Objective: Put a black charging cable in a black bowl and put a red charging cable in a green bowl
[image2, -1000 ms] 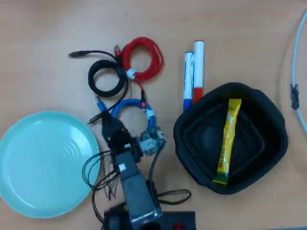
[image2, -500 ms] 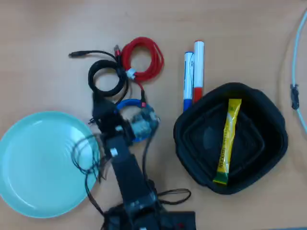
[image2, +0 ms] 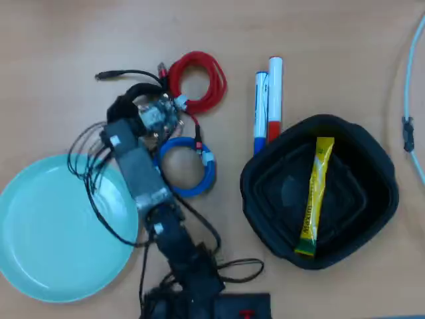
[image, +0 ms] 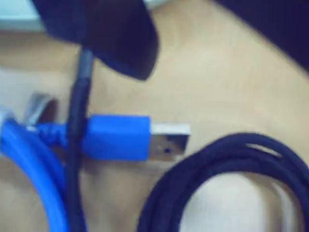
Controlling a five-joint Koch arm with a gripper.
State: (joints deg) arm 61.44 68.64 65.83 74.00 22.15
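Observation:
In the overhead view my gripper hangs over a black cable coil, whose plug end trails to the left. The red cable coil lies just right of the gripper. The green bowl is at lower left and the black bowl at right. In the wrist view the gripper shows as two dark jaws wide apart with bare table between them. The black cable curves at lower right. A thin black strand runs down from under the left jaw.
A blue cable coil lies below the gripper; its blue USB plug fills the middle of the wrist view. Two markers lie above the black bowl. A yellow sachet lies inside the black bowl. The arm's thin wires loop over the green bowl's rim.

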